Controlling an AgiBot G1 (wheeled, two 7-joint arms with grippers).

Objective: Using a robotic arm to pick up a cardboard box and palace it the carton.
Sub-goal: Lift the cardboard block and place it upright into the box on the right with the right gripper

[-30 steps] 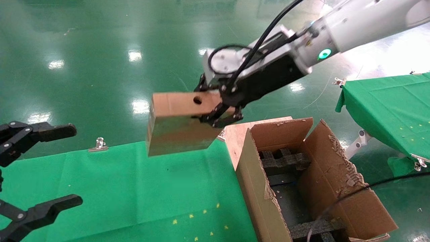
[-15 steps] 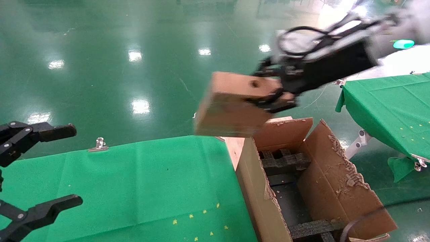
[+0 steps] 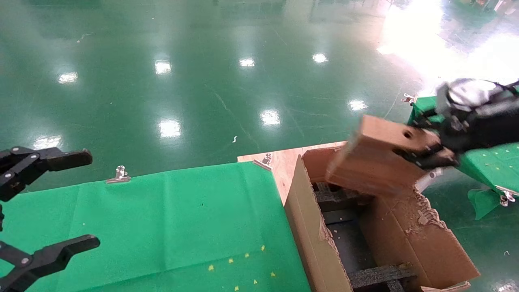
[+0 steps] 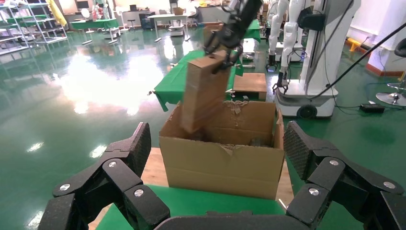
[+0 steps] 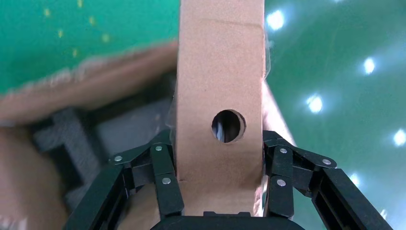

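Note:
My right gripper [image 3: 425, 154] is shut on the small brown cardboard box [image 3: 377, 158] with a round hole, holding it tilted above the far end of the large open carton [image 3: 409, 239]. In the right wrist view the fingers [image 5: 163, 177] clamp the box [image 5: 220, 72] on both sides, over black foam inserts [image 5: 72, 139]. In the left wrist view the box [image 4: 203, 91] hangs with its lower end just inside the carton [image 4: 225, 160]. My left gripper [image 3: 44, 202] is open and parked at the left edge of the green table.
The carton stands against the right end of the green-clothed table [image 3: 162, 227], with a bare wooden corner [image 3: 284, 158] beside it. A second green-clothed table [image 3: 494, 154] stands at the right. The carton's flaps [image 3: 421, 211] are torn and ragged.
My right arm has swung the cardboard box from above the green table rightward, to over the carton's far end. The left gripper has not moved.

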